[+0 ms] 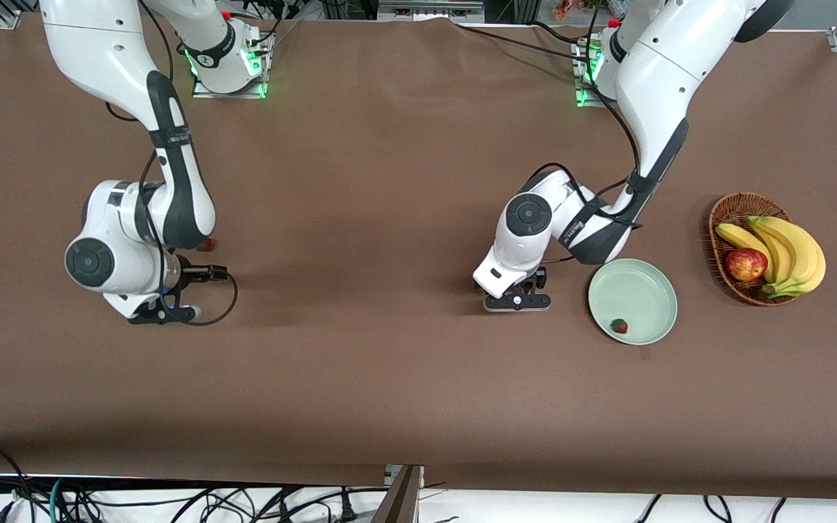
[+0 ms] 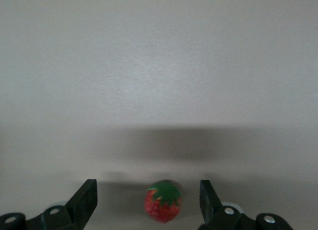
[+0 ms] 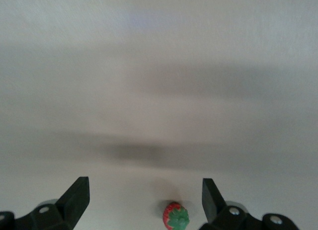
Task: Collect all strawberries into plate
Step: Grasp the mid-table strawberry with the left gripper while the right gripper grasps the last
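Note:
One strawberry (image 1: pixel 619 326) lies in the pale green plate (image 1: pixel 644 287), near its front rim. My left gripper (image 1: pixel 519 301) hangs low over the cloth beside the plate. Between its open fingers (image 2: pixel 84 202) lies a strawberry (image 2: pixel 162 208), with a gap on each side; in the front view the hand hides this berry. A strawberry (image 1: pixel 205 245) peeks out by the right arm's wrist. My right gripper (image 1: pixel 164 314) is over the cloth at the right arm's end, open. A strawberry (image 3: pixel 176 216) lies on the cloth below it, closer to one finger (image 3: pixel 213 197).
A brown wicker basket (image 1: pixel 725 211) holding bananas (image 1: pixel 789 250) and a red apple (image 1: pixel 745 264) stands past the plate at the left arm's end of the table. Brown cloth covers the whole table. Cables hang below its front edge.

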You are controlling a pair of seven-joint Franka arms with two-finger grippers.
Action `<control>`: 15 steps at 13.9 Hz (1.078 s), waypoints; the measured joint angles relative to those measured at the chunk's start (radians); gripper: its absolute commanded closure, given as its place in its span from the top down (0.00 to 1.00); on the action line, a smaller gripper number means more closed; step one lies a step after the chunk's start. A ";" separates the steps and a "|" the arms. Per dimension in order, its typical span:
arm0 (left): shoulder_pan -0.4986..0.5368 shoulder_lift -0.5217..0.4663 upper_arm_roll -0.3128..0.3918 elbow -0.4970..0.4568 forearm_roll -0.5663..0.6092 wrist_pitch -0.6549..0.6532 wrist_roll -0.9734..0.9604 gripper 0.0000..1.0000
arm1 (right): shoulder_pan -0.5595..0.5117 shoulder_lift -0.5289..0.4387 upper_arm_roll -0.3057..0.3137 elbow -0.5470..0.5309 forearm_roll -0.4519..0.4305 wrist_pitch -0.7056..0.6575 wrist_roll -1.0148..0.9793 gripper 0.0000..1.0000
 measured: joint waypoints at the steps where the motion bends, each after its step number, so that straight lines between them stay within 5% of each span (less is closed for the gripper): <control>1: 0.002 0.001 0.001 -0.017 0.000 0.023 -0.012 0.87 | 0.001 -0.026 0.000 -0.066 0.000 0.053 -0.012 1.00; 3: 0.002 0.001 0.001 -0.036 0.000 0.035 -0.066 0.81 | 0.002 -0.063 0.000 -0.168 0.000 0.128 -0.018 1.00; 5: -0.004 0.001 -0.001 -0.042 0.000 0.038 -0.110 0.39 | 0.003 -0.092 0.001 -0.249 0.000 0.190 -0.020 1.00; 9: -0.007 0.001 -0.002 -0.045 0.000 0.038 -0.123 0.03 | 0.005 -0.121 0.001 -0.349 0.000 0.274 -0.037 1.00; 11: -0.006 0.001 -0.002 -0.045 0.000 0.039 -0.124 0.02 | 0.006 -0.124 0.002 -0.378 0.000 0.301 -0.041 0.96; 15: 0.001 -0.002 0.000 -0.043 0.001 0.025 -0.120 0.02 | 0.008 -0.125 0.002 -0.389 0.000 0.308 -0.043 0.54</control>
